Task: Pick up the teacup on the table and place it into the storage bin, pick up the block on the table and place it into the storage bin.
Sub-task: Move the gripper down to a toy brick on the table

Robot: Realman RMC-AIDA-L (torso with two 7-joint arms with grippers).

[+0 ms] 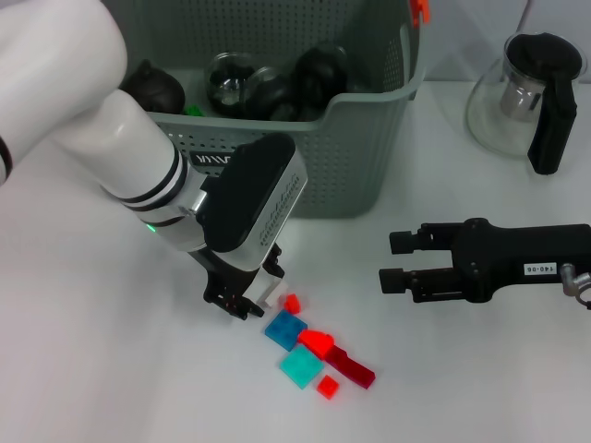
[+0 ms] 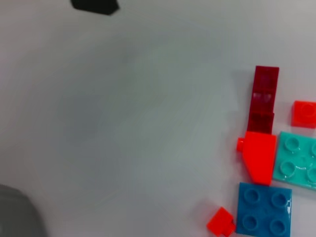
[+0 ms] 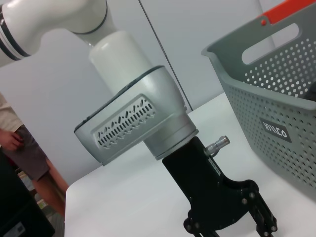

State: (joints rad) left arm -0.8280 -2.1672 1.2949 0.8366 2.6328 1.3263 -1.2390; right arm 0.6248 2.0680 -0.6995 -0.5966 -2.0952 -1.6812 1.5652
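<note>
Blocks: a loose cluster of small studded plastic bricks lies on the white bench (image 1: 111,369) in front of the storage bin (image 1: 369,138).
Blue block (image 1: 284,329): square, four round studs, glossy; the largest piece next to the left gripper.
Small red block (image 1: 292,303): tiny cube, just beside the blue one and close to the gripper tips.
Teal block (image 1: 302,367): square and studded, touching the sloped red block (image 1: 316,341).
Dark red block (image 1: 349,366): long, translucent, lying at the far end of the cluster, with another small red square (image 1: 327,387) near it.
Left gripper (image 1: 242,300): lowered to the bench at the cluster's edge, black fingers just beside the small red block; they are part open. The left wrist view shows a black fingertip at the top edge, and bricks at one side.
Right gripper (image 1: 392,260): hovering over bare bench, well apart from the blocks, its two black fingers spread with nothing between them.
Storage bin: grey-green plastic, perforated walls, orange clip (image 1: 420,9) at the rim, black label with white lettering; dark rounded objects (image 1: 319,74) lie inside.
Glass teapot (image 1: 522,92): clear body with black lid and handle, standing beside the bin.
</note>
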